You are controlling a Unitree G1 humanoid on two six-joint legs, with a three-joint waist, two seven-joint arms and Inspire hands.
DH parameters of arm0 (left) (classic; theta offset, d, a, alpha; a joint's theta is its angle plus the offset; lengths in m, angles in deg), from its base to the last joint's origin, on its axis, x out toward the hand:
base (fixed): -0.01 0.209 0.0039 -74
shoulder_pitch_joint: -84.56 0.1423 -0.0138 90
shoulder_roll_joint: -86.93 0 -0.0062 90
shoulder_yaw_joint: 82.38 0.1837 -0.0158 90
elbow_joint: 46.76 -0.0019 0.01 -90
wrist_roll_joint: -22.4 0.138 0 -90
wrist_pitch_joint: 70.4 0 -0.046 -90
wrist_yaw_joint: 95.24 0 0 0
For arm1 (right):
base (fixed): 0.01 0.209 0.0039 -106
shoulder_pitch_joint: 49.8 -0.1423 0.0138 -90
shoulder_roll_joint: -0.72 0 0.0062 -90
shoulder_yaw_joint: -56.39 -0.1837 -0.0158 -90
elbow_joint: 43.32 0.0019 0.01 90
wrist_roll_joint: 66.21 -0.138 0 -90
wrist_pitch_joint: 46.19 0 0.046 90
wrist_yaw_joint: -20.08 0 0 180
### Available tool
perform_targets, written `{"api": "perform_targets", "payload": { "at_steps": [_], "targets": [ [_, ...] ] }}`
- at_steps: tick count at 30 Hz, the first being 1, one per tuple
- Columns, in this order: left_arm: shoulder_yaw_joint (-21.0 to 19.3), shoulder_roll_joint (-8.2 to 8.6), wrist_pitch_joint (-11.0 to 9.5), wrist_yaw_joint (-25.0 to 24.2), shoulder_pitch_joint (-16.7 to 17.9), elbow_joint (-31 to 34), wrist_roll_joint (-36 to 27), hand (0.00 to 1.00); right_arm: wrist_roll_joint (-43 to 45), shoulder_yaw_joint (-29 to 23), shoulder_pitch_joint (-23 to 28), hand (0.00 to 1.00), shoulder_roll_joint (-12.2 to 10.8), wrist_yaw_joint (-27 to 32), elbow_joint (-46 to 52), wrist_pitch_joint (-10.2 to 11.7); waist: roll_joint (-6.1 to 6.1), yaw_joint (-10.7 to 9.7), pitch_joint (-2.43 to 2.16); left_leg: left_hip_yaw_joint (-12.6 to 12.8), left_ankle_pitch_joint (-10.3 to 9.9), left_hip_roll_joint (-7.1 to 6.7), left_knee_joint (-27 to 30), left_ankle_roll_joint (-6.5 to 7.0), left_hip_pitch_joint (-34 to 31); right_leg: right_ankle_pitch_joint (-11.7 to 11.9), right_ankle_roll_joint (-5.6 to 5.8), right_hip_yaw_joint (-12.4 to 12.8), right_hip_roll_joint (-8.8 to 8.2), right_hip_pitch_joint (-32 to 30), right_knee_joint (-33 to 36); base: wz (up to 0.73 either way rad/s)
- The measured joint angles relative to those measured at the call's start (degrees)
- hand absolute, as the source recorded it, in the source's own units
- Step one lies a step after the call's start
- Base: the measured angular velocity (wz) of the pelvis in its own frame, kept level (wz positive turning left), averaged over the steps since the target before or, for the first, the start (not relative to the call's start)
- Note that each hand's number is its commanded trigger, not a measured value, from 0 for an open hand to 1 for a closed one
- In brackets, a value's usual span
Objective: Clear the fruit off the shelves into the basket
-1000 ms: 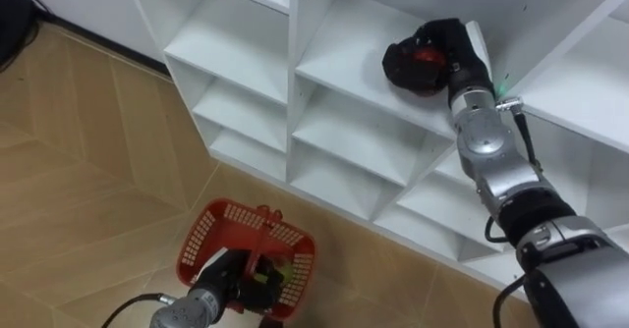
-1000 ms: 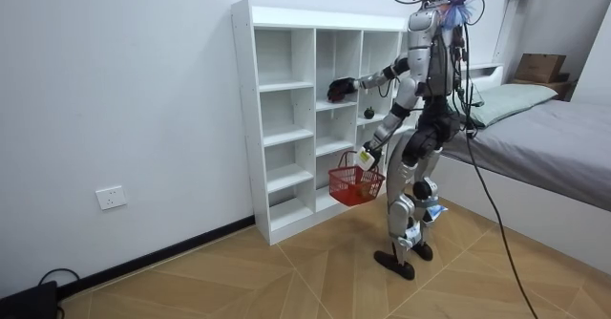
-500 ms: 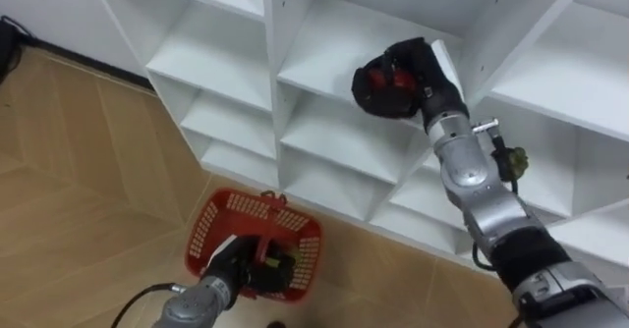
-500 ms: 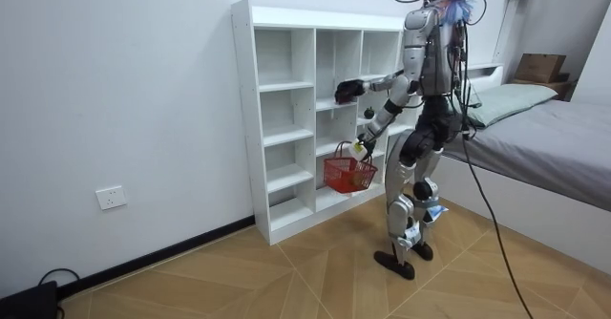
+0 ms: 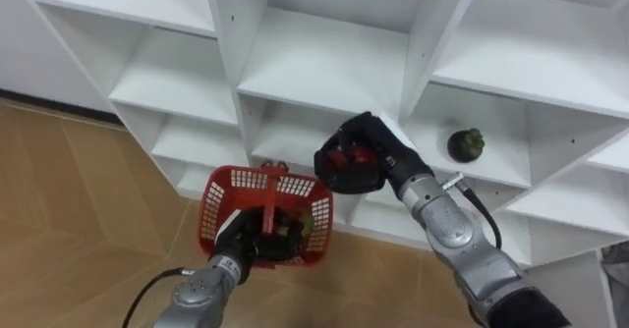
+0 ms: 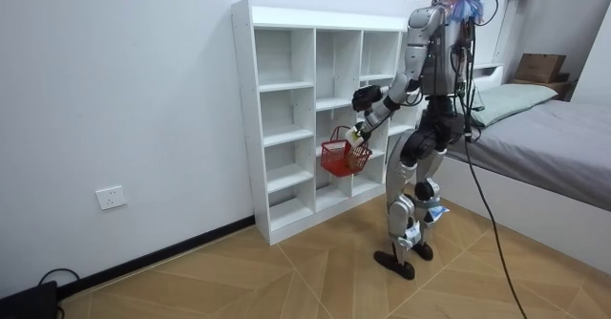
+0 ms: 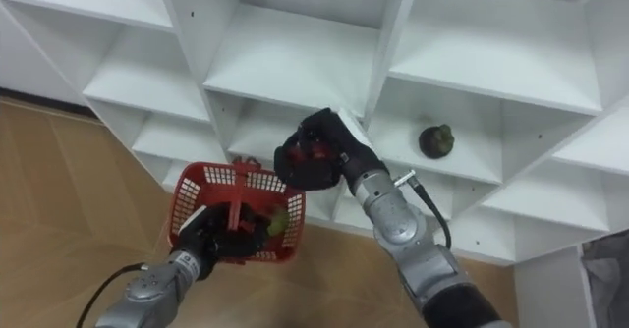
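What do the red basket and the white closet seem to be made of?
The red basket looks like moulded plastic: its walls are a regular grid of small holes. The white closet is probably laminated board, smooth and matte: flat panels with small peg holes in the uprights.

Standing upright, both arms forward. Right arm bent at the elbow, forearm about level, reaching forward and inward. Right hand (image 5: 366, 167) has its fingers curled round a red fruit (image 5: 344, 157). Left arm lower, forearm sloping down and forward. Left hand (image 5: 242, 243) is clenched on a basket handle (image 5: 267, 208).
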Motion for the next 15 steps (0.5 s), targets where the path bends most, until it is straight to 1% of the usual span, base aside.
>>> {"api": "perform_targets", "payload": {
  "at_steps": [1, 4, 9, 12, 14, 15],
  "targets": [
    [-0.01, 0.01, -0.07, -0.03, 0.00, 0.24, -0.03, 1.00, 0.00, 0.07, -0.01, 1.00, -0.17, -0.85, 0.73, 0.11, 0.13, -0.06, -0.08, 0.36, 0.00, 0.04, -0.07, 0.00, 0.17, 0.02, 0.00, 0.31, -0.01, -0.11, 0.44, -0.13],
    [0.00, 0.70, -0.71, -0.03, 0.00, 0.55, -0.12, 1.00, -0.03, 0.17, 0.06, 1.00, -0.73, -2.32, 0.94, 0.18, 0.22, -0.30, -0.10, 0.69, 0.00, 0.05, -0.11, 0.00, 0.34, 0.01, 0.01, 0.68, -0.01, -0.31, 0.73, -0.06],
    [-0.01, 0.83, -1.40, 0.11, -0.01, 1.64, -0.17, 1.00, -0.07, 0.49, 1.36, 1.00, -1.18, -3.27, 0.94, 0.16, 0.20, -1.13, -0.09, 1.76, -0.02, 0.23, -0.26, 0.03, 0.39, 0.01, 0.01, 1.14, 0.02, -0.50, 0.70, -0.05],
    [0.04, 0.87, -1.99, 0.24, -0.08, 2.19, -2.57, 1.00, -0.49, 0.66, 2.41, 1.00, -1.18, -3.98, 0.90, 0.13, 0.18, -1.46, -0.08, 1.99, -0.02, 0.26, -0.45, 0.03, 0.61, 0.03, 0.04, 1.45, 0.08, -0.48, 0.65, -0.05],
    [0.04, 1.27, -2.18, 0.28, -0.10, 3.05, -5.81, 1.00, -0.39, 0.65, 2.94, 1.00, -1.23, -4.00, 0.75, 0.13, 0.17, -1.50, -0.06, 2.00, -0.02, 0.29, -0.59, 0.03, 0.65, 0.03, 0.03, 1.55, 0.17, -0.48, 0.52, 0.00],
    [0.02, 1.40, -2.35, 0.28, -0.10, 3.19, -6.01, 1.00, -0.26, 0.65, 3.13, 1.00, -1.28, -3.98, 0.76, 0.13, 0.17, -1.45, -0.06, 2.00, -0.03, 0.30, -0.62, 0.02, 0.66, 0.03, 0.03, 1.54, 0.18, -0.48, 0.50, 0.00]
  ]
}}
